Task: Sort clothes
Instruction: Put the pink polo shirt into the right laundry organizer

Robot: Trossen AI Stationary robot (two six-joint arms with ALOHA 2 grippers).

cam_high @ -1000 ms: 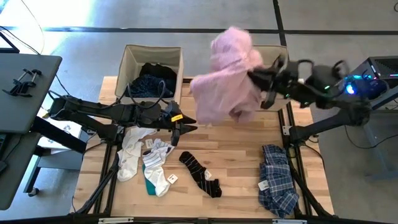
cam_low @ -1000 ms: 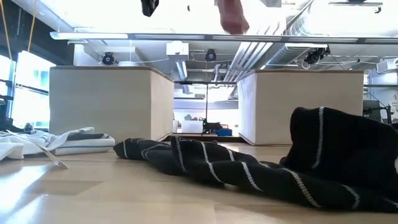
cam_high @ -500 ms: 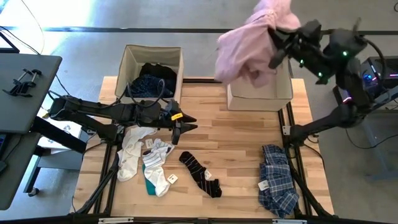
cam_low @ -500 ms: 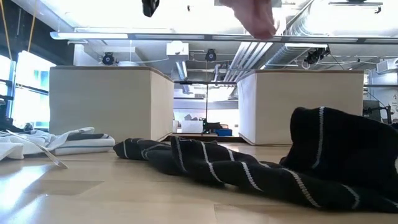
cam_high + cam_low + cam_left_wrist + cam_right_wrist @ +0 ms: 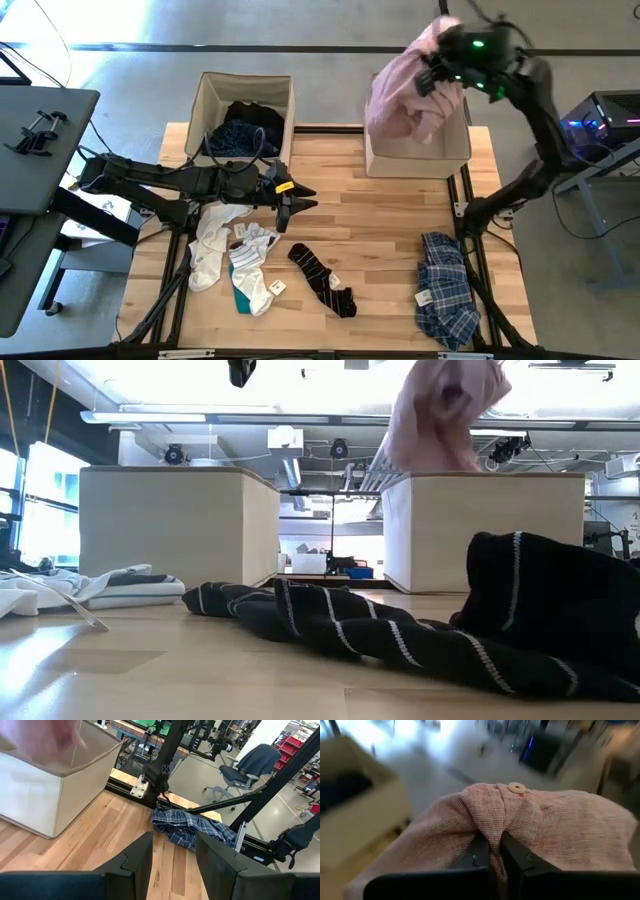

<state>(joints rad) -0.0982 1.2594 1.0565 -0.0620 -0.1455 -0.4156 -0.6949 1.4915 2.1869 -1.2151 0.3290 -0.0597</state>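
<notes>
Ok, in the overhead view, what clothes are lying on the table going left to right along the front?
White and teal socks → black striped socks → blue-white plaid shirt.

I can't read any words, numbers or signs here. Small white tags sit on the socks and on the plaid shirt, but they are too tiny to read. A yellow mark on the left arm shows no letters I can make out.
</notes>
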